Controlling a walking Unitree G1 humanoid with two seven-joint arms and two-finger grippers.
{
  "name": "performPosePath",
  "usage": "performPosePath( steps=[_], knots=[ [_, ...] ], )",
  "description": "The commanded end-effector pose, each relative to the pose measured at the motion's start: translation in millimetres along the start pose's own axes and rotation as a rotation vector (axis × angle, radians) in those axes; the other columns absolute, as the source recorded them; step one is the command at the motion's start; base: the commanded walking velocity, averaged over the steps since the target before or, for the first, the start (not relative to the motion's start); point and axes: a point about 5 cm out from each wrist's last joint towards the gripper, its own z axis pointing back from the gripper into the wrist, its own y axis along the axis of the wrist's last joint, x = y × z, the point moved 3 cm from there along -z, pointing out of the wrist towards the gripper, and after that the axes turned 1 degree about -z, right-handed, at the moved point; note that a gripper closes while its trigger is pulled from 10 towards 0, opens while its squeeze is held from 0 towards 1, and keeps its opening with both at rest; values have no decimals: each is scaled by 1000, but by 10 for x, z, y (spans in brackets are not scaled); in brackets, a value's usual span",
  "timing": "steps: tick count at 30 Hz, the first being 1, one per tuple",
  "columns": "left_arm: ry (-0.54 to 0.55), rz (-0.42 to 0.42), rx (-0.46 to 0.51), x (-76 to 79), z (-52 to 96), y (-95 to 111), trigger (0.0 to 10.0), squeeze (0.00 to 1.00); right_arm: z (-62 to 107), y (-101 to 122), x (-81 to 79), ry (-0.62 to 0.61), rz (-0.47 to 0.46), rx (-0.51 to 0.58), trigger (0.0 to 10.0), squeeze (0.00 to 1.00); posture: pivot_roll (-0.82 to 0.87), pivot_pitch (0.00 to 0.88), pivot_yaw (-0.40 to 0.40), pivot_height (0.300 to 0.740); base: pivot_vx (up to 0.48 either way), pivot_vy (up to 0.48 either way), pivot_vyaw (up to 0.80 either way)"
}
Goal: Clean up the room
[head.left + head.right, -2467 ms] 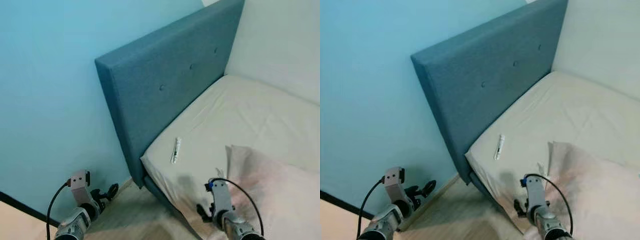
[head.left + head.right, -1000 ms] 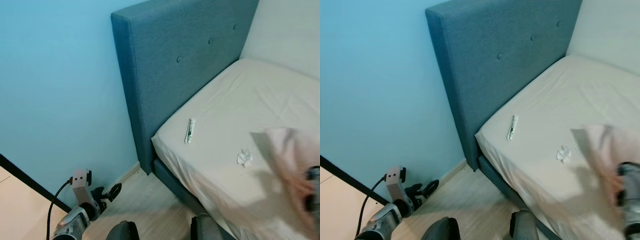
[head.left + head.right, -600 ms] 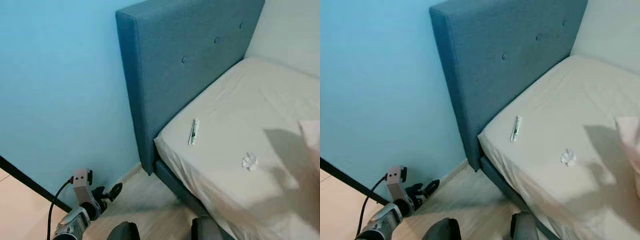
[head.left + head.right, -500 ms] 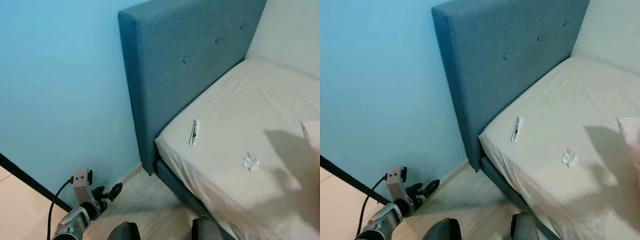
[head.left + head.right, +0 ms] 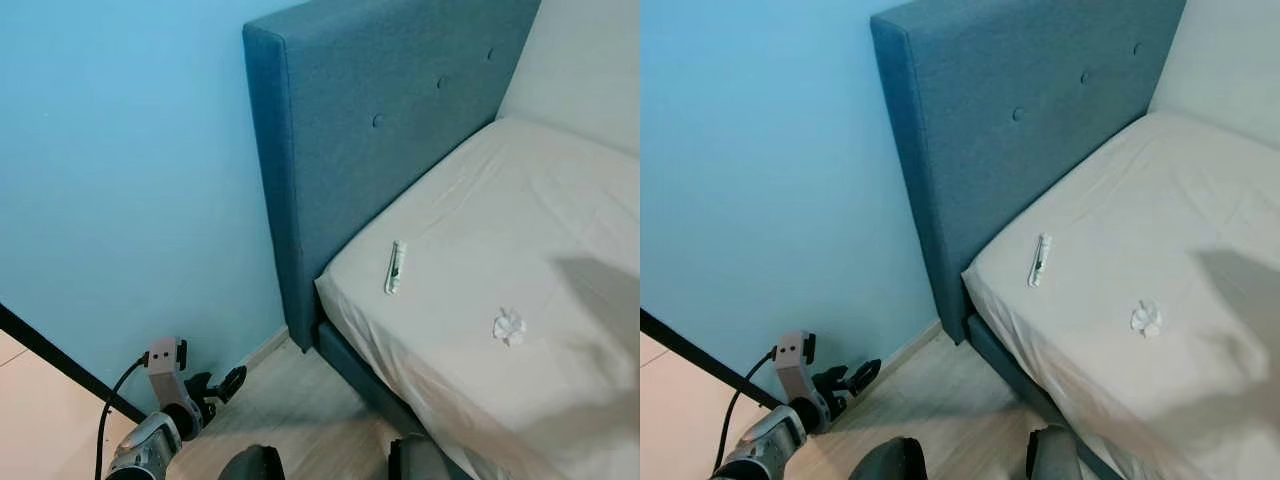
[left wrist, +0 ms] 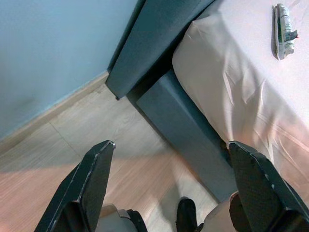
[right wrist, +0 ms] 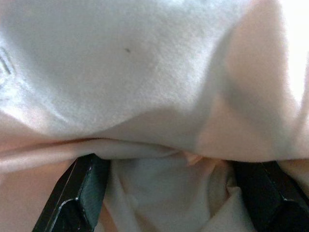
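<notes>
A small white tube [image 5: 396, 267] lies near the corner of the cream mattress [image 5: 480, 200], and shows again as the tube [image 6: 285, 30] in the left wrist view. A crumpled white tissue [image 5: 509, 325] sits a little to its right. My left gripper [image 5: 218, 386] hangs low over the wooden floor beside the bed, open with nothing between its fingers [image 6: 91, 179]. In the right wrist view my right gripper [image 7: 174, 193] is shut on a pale pink cloth [image 7: 159, 87] bunched between the fingers [image 7: 82, 193].
A tall blue padded headboard [image 5: 380, 130] stands against the light blue wall [image 5: 120, 180]. The dark bed base [image 6: 188, 130] runs under the mattress edge. A black skirting strip [image 5: 50, 355] crosses the lower left. My feet [image 5: 250, 465] stand on the pale wooden floor [image 5: 300, 410].
The right arm has carried the pink cloth up and off to the right, uncovering the tissue on the mattress. The camera has drifted a little. The left arm has moved down a little.
</notes>
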Motion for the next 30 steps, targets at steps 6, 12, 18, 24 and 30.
performPosePath(
  steps=[6, 12, 18, 24, 30],
  knots=[
    [-8, -3, -20, 16, 6, -50, 10000, 0, 239, -220, -497, 163, -60, -79, 10000, 0, -86, 169, 78, 630, 0, 0, 0],
    [-15, -21, -30, 23, 4, -54, 10000, 0, 491, -142, -947, 293, -59, -37, 10000, 0, -81, 170, 80, 630, 0, 0, 0],
    [-13, -28, -34, 4, 17, -53, 10000, 0, 676, -148, -1241, 389, -38, -99, 10000, 0, -78, 175, 78, 630, 0, 0, 0],
    [-12, -29, -38, 6, 25, -72, 10000, 0, 606, -270, -1107, 323, -9, -167, 10000, 0, -77, 179, 76, 630, 0, 0, 0],
    [-14, -26, -41, 8, 38, -99, 10000, 0, 72, -201, -66, -25, 13, -89, 10000, 0, -89, 183, 75, 630, 0, 0, 0]
  ],
)
